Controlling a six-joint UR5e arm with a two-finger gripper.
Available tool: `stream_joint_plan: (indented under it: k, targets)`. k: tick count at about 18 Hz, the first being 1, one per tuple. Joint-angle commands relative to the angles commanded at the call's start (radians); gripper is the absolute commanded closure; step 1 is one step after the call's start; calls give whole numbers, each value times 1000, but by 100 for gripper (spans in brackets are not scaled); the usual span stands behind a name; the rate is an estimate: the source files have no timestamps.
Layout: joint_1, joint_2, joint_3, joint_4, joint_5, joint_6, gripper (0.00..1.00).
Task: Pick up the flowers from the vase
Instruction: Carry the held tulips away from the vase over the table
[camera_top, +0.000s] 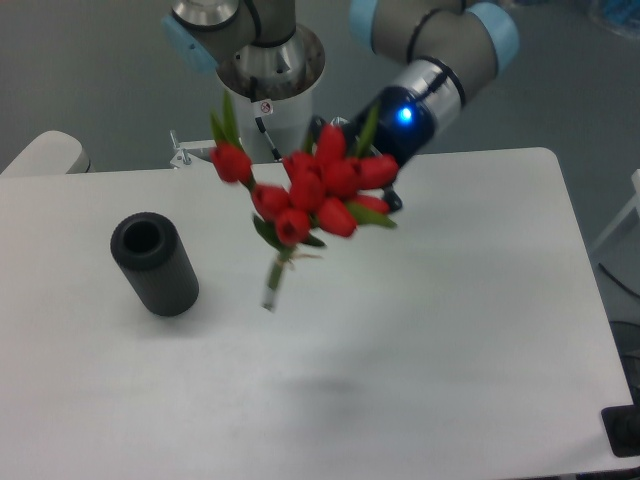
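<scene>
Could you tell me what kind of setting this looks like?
Probably a robotics lab or test bench: a bare white table, an industrial arm's gripper holding the flowers, one vase, and grey flooring.

We count one vase (153, 265), one gripper (352, 160) and one bunch of flowers (310, 190), with perhaps nine red buds, though blur hampers counting.

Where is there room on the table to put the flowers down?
The whole right half of the table is bare, and so is the front strip below the vase. It is taken up only at the left, by the vase.
</scene>
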Motion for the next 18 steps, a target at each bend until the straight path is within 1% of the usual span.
stream_joint_plan:
  k: [1, 2, 4, 6, 12, 13, 15, 17, 18]
  targets:
    - [-1, 0, 15, 0, 54, 0, 94]
    - [-1, -3, 29, -8, 83, -2, 96]
    - [-6, -15, 46, -9, 116, -5, 98]
    - [-8, -17, 51, -9, 174, -5, 99]
    - [-31, -28, 52, -20, 459, 21, 99]
    - [-32, -28, 57, -35, 494, 20, 99]
    - [-34, -31, 74, -84, 544, 18, 99]
    - [-37, -44, 103, -124, 614, 20, 99]
    - [-55, -57, 126, -142, 649, 20, 99]
